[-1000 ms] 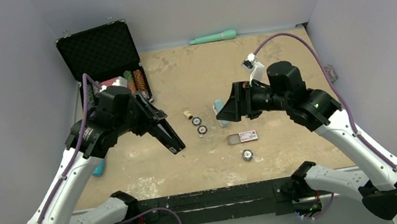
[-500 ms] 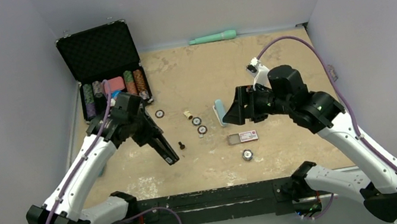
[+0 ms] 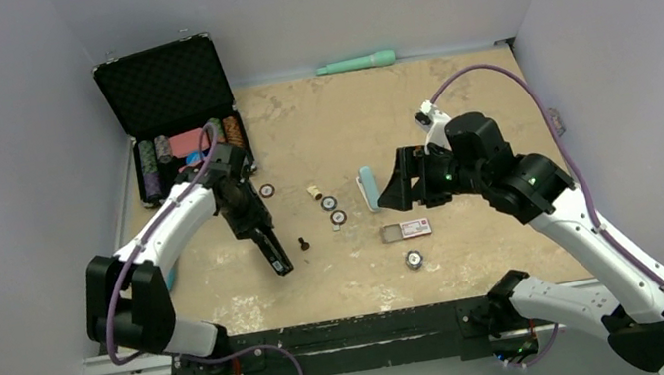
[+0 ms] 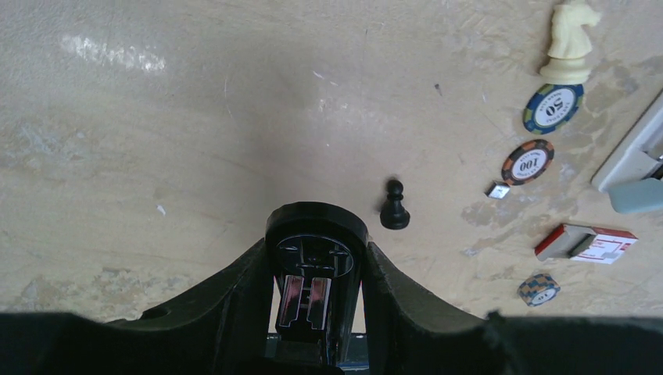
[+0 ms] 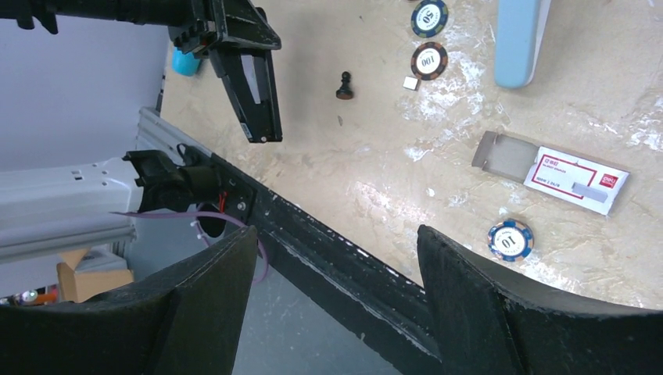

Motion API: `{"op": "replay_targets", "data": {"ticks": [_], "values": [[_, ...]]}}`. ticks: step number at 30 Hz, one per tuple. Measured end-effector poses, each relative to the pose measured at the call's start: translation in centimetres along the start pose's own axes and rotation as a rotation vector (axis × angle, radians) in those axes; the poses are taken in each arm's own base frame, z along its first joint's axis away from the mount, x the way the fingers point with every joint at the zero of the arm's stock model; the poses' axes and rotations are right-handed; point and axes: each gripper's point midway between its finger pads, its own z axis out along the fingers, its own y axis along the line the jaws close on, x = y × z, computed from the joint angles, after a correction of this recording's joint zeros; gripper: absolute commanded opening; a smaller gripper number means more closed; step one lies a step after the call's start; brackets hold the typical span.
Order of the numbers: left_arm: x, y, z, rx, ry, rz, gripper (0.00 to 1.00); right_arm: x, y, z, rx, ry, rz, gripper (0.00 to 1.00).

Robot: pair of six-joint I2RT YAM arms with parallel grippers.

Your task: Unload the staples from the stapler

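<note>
My left gripper (image 3: 253, 222) is shut on a long black stapler (image 3: 273, 252), held low over the table with its front end pointing at the near edge. In the left wrist view the stapler (image 4: 317, 234) sits between my fingers, its shiny metal inside showing. One tiny silvery staple piece (image 3: 335, 228) lies on the table beside the chips; it also shows in the left wrist view (image 4: 496, 190) and the right wrist view (image 5: 410, 82). My right gripper (image 3: 391, 188) is open and empty above the table, right of centre, and its jaws (image 5: 336, 234) stand wide apart.
An open red-and-white staple box (image 3: 406, 229) lies near the middle. A light blue stapler (image 3: 368, 187), poker chips (image 3: 338, 217), a white knight (image 3: 314, 191) and a black pawn (image 3: 303, 244) lie around. An open chip case (image 3: 174, 102) stands back left.
My left arm has swung down and in, carrying the stapler lower and nearer the table; the black pawn now shows beside it. My right gripper has shifted slightly.
</note>
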Motion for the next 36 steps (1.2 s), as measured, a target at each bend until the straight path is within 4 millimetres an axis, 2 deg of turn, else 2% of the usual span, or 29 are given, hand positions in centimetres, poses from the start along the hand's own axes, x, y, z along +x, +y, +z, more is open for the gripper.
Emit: {"op": "replay_targets", "data": {"ticks": [6, 13, 21, 26, 27, 28, 30, 32, 34, 36], "values": [[-0.8, 0.5, 2.5, -0.049, 0.062, 0.036, 0.0, 0.0, -0.6, 0.0, 0.03, -0.005, 0.005, 0.79], [-3.2, -0.1, 4.4, -0.084, 0.079, 0.082, 0.0, 0.0, -1.4, 1.0, 0.073, 0.013, 0.014, 0.79], [-4.1, 1.3, 6.3, -0.182, 0.102, 0.095, 0.0, 0.3, -2.3, 2.3, 0.114, 0.052, 0.026, 0.79], [-4.5, 2.2, 6.8, -0.231, 0.096, 0.097, 0.0, 0.2, -2.6, 2.7, 0.134, 0.057, 0.028, 0.79], [-4.6, 2.3, 6.7, -0.237, 0.093, 0.098, 0.05, 0.1, -2.6, 2.7, 0.134, 0.058, 0.028, 0.79], [-4.7, 2.4, 6.7, -0.244, 0.089, 0.098, 0.17, 0.1, -2.6, 2.8, 0.136, 0.06, 0.029, 0.79], [-4.9, 2.5, 6.6, -0.253, 0.083, 0.097, 0.49, 0.1, -2.6, 3.0, 0.139, 0.064, 0.029, 0.79], [-5.1, 2.7, 6.5, -0.261, 0.078, 0.096, 0.69, 0.1, -2.7, 3.1, 0.142, 0.069, 0.029, 0.79], [-5.1, 2.9, 6.4, -0.271, 0.077, 0.101, 0.79, 0.1, -2.8, 3.2, 0.145, 0.073, 0.03, 0.78], [-5.1, 3.0, 6.3, -0.277, 0.076, 0.1, 0.85, 0.1, -2.8, 3.3, 0.146, 0.074, 0.03, 0.79]]}}
